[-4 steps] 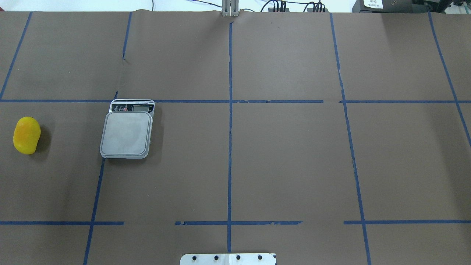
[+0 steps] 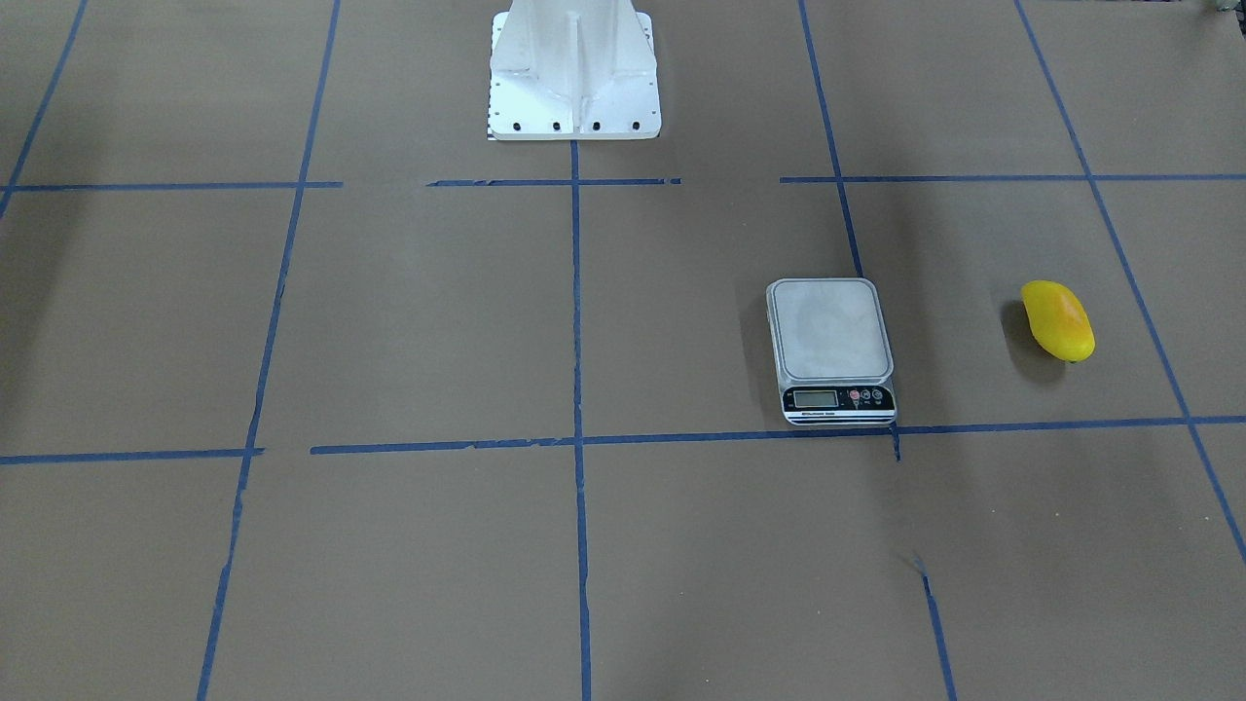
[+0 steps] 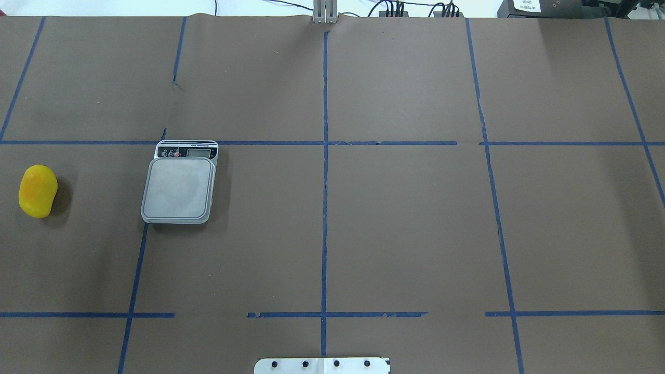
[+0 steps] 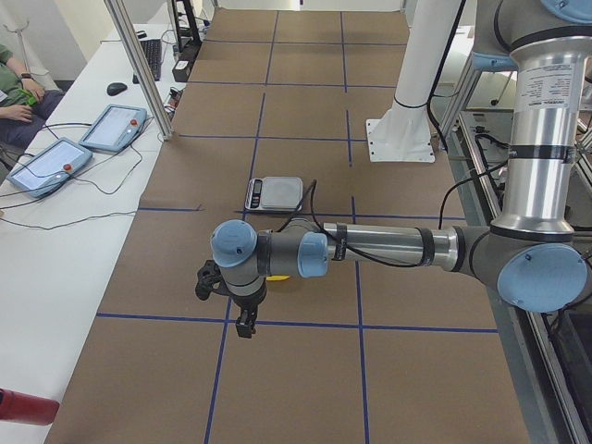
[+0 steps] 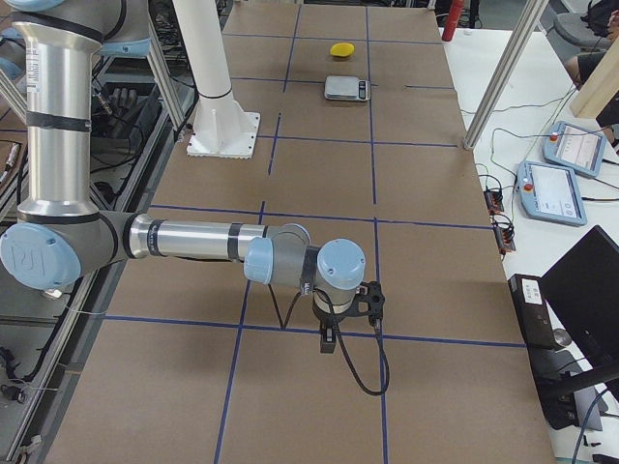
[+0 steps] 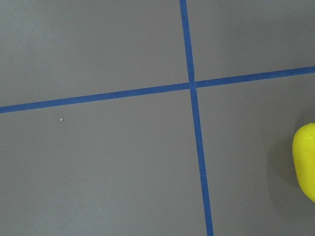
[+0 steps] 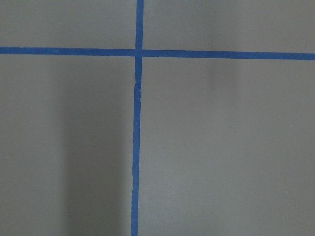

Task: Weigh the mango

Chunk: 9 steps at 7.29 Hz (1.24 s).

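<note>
The mango is a bright yellow oblong fruit lying on the brown table at the far left of the overhead view. It also shows in the front view and at the right edge of the left wrist view. The scale stands to its right with an empty grey platform, display on the far side. My left gripper hangs above the table just beside the mango, which the left arm mostly hides in the left side view. My right gripper hangs over bare table far from both. I cannot tell whether either is open or shut.
The white robot pedestal stands at the table's middle near edge. Blue tape lines grid the brown cover. A white side bench with control tablets and cables runs along the far edge. A red object lies at the left end.
</note>
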{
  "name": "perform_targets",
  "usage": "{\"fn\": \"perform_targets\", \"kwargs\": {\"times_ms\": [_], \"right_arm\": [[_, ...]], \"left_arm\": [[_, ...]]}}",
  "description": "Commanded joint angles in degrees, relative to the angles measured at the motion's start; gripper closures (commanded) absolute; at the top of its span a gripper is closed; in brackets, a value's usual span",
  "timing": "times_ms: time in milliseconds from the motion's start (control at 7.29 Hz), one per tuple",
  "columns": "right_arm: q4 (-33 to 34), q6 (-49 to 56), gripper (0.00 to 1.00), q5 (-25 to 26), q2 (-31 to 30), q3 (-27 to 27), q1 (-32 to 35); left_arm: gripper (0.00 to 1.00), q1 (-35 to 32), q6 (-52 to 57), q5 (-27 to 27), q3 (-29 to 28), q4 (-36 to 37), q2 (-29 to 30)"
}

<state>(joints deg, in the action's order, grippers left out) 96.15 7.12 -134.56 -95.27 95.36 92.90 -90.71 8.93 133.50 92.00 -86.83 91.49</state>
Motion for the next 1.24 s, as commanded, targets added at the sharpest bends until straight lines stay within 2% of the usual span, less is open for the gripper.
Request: {"fn": "perform_targets", "kwargs": {"times_ms": [0,137,412,824,961,1098], "right_arm": [[-0.09,0.0,0.0,0.0,0.0,0.0,0.0],[0.0,0.0,0.0,0.0,-0.09,0.0,0.0],[0.0,-0.09,0.0,0.0,0.0,0.0,0.0],[0.0,0.0,0.0,0.0,0.0,0.0,0.0],[-0.09,0.0,0.0,0.0,0.0,0.0,0.0],[0.0,0.0,0.0,0.0,0.0,0.0,0.0]], "left_arm": [[0.0,0.1,-0.66,0.01,0.19,-0.01,2.89],[0.0,2.19,-0.84,0.01,0.02,-2.09,3.69],[0.0,8.25,-17.01,-1.48,1.5,-11.2,3.44],[0.0,19.13,-39.0,-1.92,1.34,-32.62,-5.32],[0.0,22.83,-46.12,-5.58,1.08,-38.18,-6.49],[0.0,26.08,-50.54,-6.4,0.99,-39.2,-6.5]]}}
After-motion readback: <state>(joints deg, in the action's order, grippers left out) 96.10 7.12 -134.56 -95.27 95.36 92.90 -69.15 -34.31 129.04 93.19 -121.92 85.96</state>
